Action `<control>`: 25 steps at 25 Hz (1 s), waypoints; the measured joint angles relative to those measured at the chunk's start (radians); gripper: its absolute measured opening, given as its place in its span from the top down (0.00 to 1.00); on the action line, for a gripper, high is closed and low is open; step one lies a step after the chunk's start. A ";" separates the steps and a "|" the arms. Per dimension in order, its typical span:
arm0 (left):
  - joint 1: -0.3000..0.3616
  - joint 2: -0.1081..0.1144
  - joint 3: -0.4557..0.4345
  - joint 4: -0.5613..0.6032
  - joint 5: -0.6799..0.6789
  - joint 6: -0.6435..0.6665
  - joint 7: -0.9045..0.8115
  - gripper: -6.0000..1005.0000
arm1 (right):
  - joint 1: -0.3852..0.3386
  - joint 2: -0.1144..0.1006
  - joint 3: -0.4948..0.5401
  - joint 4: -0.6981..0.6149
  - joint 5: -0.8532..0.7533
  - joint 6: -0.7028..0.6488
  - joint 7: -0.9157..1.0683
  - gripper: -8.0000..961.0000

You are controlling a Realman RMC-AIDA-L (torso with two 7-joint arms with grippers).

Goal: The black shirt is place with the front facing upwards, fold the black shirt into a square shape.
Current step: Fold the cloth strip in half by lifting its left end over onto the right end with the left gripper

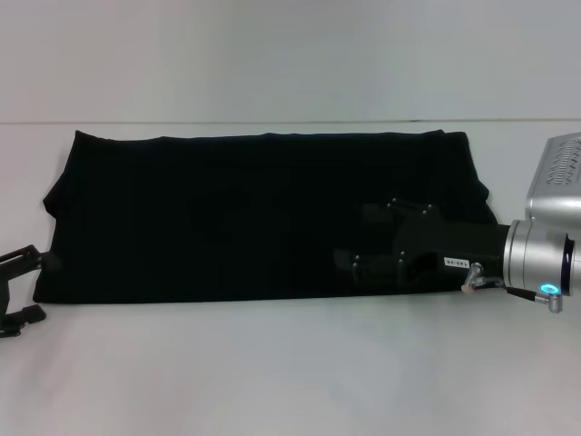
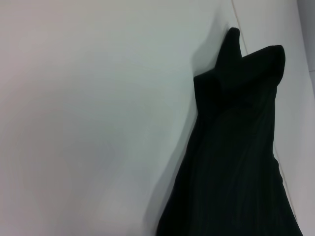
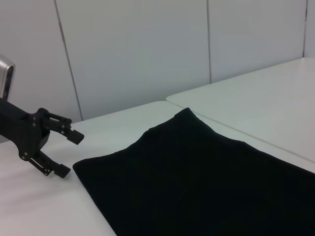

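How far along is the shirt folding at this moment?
Partly done: the black shirt lies as a long flat band on the table, print hidden, so lengthwise folds look made. In hand: the right gripper sits over its right part; the left gripper is open, just off the left end. Left: folding the band crosswise into a square.

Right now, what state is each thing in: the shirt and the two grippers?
shirt: lying flat on the table, folded into a long band, no print showing.
left gripper: open, empty, at the shirt's left end.
right gripper: over the shirt's right part, fingers hard to make out.
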 joint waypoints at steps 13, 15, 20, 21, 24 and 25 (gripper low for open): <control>-0.059 -0.003 0.036 -0.036 0.002 -0.083 -0.003 0.11 | -0.002 0.000 0.000 0.011 0.001 -0.005 -0.001 0.01; -0.071 -0.003 0.064 -0.040 0.003 -0.103 -0.009 0.12 | -0.002 0.000 0.000 0.011 0.002 -0.007 -0.001 0.01; -0.083 -0.003 0.067 -0.037 0.003 -0.115 -0.013 0.15 | -0.002 0.001 0.000 0.014 0.002 -0.009 -0.001 0.01; -0.085 -0.001 0.066 -0.036 0.003 -0.116 -0.015 0.15 | -0.002 0.001 0.001 0.014 0.002 -0.009 -0.001 0.01; -0.089 0.005 0.071 -0.036 0.010 -0.123 -0.033 0.16 | -0.002 0.001 0.003 0.015 0.002 -0.009 -0.001 0.01; -0.089 0.006 0.072 -0.035 0.012 -0.125 -0.038 0.17 | -0.002 0.001 0.004 0.015 0.002 -0.010 -0.001 0.01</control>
